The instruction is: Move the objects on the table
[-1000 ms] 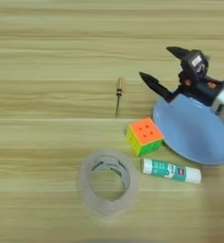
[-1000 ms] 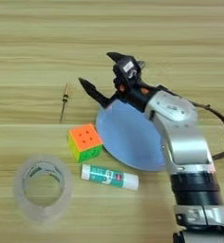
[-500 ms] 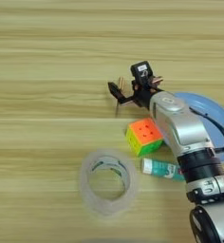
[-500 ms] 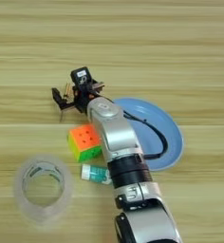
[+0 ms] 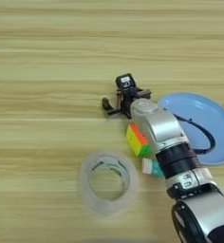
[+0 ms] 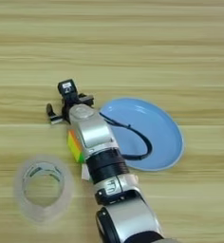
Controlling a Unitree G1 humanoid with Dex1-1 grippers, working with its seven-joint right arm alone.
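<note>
My right gripper [image 5: 125,98] stands open low over the table [image 5: 47,57], just beyond the puzzle cube [image 5: 136,140], one black finger [image 5: 106,106] out to the left and the other to the right. The screwdriver barely shows; the gripper covers most of it. The silver forearm [image 6: 92,133] lies across the cube's right side and hides most of the glue stick [image 5: 149,167], of which only a white-and-teal end shows. The clear tape roll [image 5: 107,180] lies flat at the front left, apart from the arm.
A blue plate [image 6: 156,137] lies right of the forearm, with the arm's black cable [image 6: 133,137] looping over it. The arm comes in from the bottom edge and fills the lower middle of the picture.
The gripper has swung left from above the blue plate to the spot where the screwdriver lay and dropped low there. The forearm now covers part of the cube and glue stick.
</note>
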